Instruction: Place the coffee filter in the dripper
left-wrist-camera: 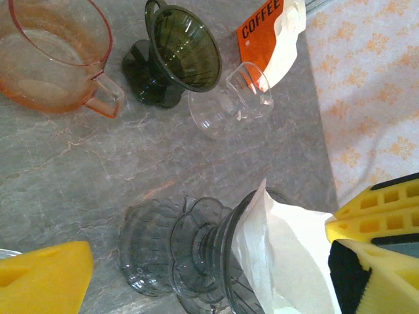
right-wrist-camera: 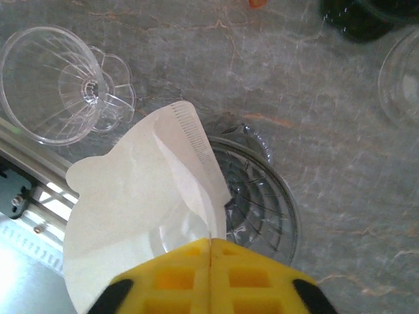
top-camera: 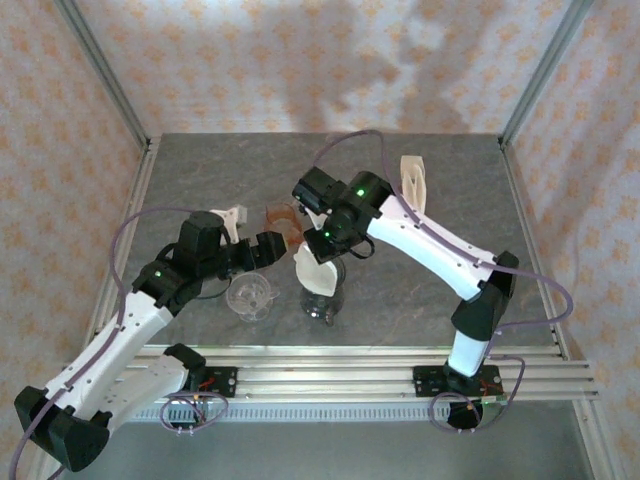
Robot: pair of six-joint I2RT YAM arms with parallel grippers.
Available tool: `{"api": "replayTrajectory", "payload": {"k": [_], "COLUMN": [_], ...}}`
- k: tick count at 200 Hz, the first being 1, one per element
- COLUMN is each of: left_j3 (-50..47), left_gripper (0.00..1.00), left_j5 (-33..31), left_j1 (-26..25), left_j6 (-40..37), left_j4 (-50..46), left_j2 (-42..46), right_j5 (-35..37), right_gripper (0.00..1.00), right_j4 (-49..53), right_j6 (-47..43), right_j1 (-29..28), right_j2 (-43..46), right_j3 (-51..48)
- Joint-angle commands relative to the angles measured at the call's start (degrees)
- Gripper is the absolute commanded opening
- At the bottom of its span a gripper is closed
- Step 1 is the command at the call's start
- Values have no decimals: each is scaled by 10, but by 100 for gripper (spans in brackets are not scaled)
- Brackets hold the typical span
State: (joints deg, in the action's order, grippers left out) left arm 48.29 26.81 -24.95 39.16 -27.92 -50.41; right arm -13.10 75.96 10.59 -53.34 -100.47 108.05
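Nearest the arm bases, a clear glass cone dripper stands on the grey stone table, with the left gripper just behind it, jaws spread wide and holding nothing. Beside it sits a smoky grey glass dripper. The right gripper is clamped on the white paper coffee filter, which hangs at that dripper's mouth (I cannot tell whether it is seated). Farther back are a small clear cup, a dark green dripper, an orange-tinted pitcher and an orange coffee filter pack.
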Motion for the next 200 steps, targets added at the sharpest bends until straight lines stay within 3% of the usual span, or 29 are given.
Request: {"api": "replayTrajectory", "payload": {"k": [1, 78, 200], "left_j3": [7, -2, -15], "left_gripper": [93, 93, 89], "left_j5": [9, -8, -20], "left_j1": [-7, -38, -85], "left_j6": [9, 14, -7], "left_j4": [20, 38, 26], "left_j2": [-2, -10, -35], "right_j5": [31, 186, 244], "right_gripper": [0, 0, 0], "right_j4": [-20, -57, -75], "right_j6": [44, 125, 135], "right_j1": [-4, -45, -65], "right_j2": [40, 76, 53], "right_j3": [-27, -101, -138]}}
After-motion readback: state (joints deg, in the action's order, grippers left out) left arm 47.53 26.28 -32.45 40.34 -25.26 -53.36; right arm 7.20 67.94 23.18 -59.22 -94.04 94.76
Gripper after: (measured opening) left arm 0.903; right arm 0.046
